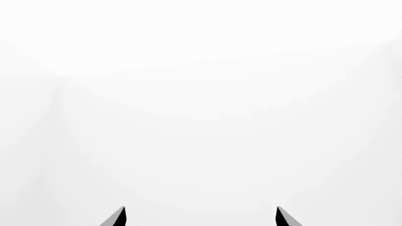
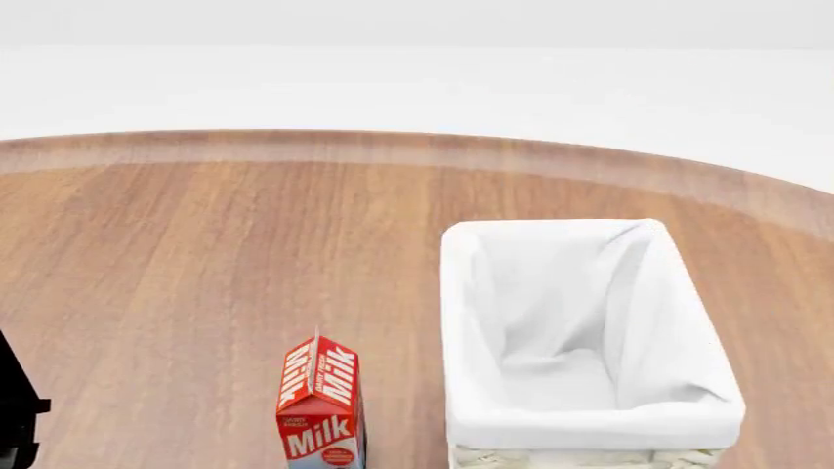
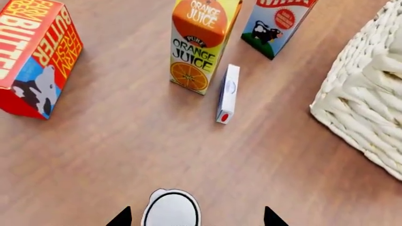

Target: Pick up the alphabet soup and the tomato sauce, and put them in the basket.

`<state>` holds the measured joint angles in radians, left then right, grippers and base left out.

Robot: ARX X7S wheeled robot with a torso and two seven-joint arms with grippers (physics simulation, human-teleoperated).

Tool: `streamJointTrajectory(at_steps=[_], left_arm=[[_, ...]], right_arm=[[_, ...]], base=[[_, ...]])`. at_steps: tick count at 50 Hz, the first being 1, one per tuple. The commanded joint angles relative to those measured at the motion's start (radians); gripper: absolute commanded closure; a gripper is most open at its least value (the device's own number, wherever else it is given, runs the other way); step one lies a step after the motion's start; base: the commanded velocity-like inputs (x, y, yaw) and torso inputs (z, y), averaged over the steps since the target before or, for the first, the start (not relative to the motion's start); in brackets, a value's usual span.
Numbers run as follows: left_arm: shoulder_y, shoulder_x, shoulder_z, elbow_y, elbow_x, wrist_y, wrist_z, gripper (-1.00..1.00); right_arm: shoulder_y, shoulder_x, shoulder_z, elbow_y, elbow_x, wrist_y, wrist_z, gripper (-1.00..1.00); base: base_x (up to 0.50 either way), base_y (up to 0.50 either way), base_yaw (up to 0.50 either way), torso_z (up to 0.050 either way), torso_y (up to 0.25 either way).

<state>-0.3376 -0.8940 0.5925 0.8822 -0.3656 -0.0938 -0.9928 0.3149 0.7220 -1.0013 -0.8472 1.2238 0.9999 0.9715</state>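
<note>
Right gripper (image 3: 196, 217), jaws spread, straddles a pale-topped can (image 3: 171, 209) on the bench (image 3: 125, 141). Left gripper (image 1: 201, 216), jaws apart, empty. Basket (image 2: 580, 420) stands empty.

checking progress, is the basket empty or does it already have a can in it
Empty: the head view looks down into the basket and shows only bare white cloth lining, no can inside.

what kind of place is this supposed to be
Probably a simulated tabletop for grocery sorting, not a real room: a bare round wooden table against blank white surroundings, a cream woven wicker basket with white cloth lining, and cartons standing on the wood, such as a red milk carton and an orange juice carton.
</note>
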Motion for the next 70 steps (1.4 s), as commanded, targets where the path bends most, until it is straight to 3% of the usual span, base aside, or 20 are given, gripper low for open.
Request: streamJointTrajectory(at_steps=[1,23,70], left_arm=[[0.0,-0.002,-0.004,0.002,-0.003,0.0,0.0,-1.0],[-0.002,0.005,-0.002,-0.005,-0.002,0.001,0.007,-1.0],[0.001,0.004,-0.007,0.002,-0.003,-0.009,0.007,-1.0]], right_arm=[[-0.001,-0.009,-0.017,0.008,-0.007,0.004,-0.007,-1.0],[-0.047,-0.038,-0.095,0.14,-0.193,-0.087,-0.167,-1.0],[-0.113,-0.049,-0.136,0.338,-0.342,-0.277,-0.341,-1.0]], base=[[0.0,0.0,0.0,0.0,0.0],[0.0,0.0,0.0,0.0,0.0],[0.0,0.0,0.0,0.0,0.0]])
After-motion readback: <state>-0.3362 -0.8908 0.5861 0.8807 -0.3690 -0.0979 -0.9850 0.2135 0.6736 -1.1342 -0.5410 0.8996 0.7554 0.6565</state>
